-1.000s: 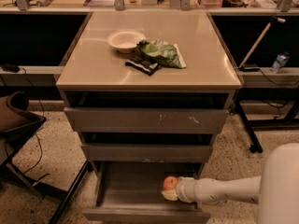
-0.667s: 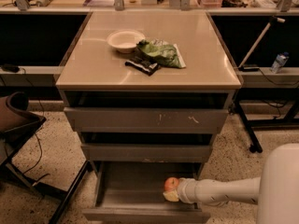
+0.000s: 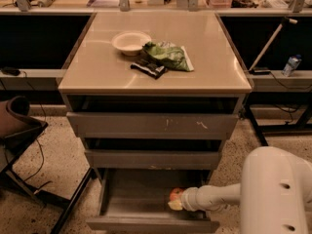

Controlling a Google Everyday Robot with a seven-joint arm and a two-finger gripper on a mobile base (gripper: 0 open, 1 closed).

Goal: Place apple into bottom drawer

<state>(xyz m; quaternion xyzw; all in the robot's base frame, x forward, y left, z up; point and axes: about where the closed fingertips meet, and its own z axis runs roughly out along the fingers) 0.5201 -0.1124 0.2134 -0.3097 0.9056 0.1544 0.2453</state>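
1. Low at the front, the white arm (image 3: 273,194) reaches from the right into the pulled-out bottom drawer (image 3: 146,223), and the gripper (image 3: 184,201) sits near its right side.
2. Touching the gripper's tip, the apple (image 3: 175,195) is inside that drawer; whether the jaws clasp it cannot be told.
3. Above, the middle drawer (image 3: 151,159) and top drawer (image 3: 151,126) stand slightly open.
4. Farther back, on the tabletop (image 3: 97,67), a white bowl (image 3: 130,42), green bag (image 3: 168,56) and dark packet (image 3: 148,68) cluster.
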